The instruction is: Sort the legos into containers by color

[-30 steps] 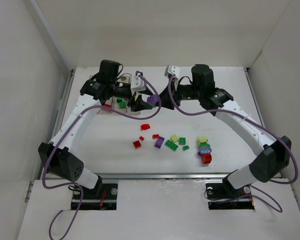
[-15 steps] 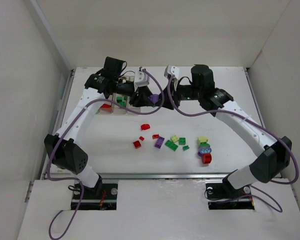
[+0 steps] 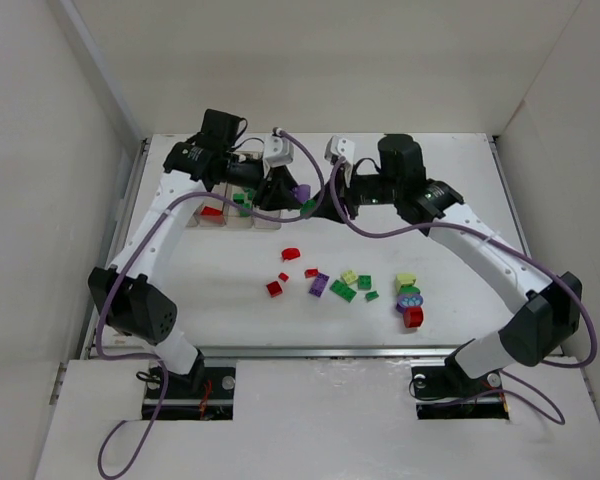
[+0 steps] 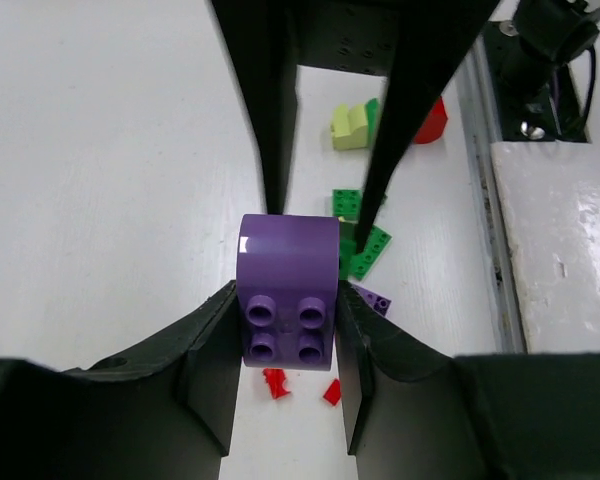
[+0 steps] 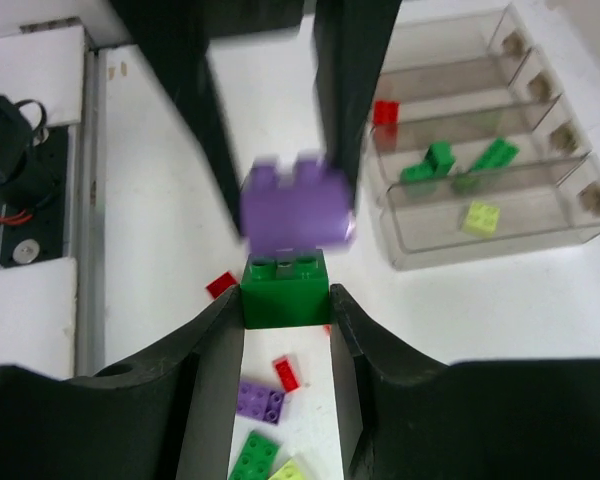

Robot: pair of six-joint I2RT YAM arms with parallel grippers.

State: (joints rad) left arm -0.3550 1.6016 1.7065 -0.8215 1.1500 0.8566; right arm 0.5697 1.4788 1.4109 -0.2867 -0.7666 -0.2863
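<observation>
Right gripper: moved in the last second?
Yes. In the top view the right gripper, shut on a green brick, moved only slightly, close to the left gripper with its purple brick.

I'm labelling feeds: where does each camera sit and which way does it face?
Top external: above, behind the bases, looking down on the table; both arms show.
Left wrist: behind left claw, shut on a purple brick, facing loose bricks.
Right wrist: behind right claw, shut on a green brick, facing the bins.
Shared: the purple brick.
</observation>
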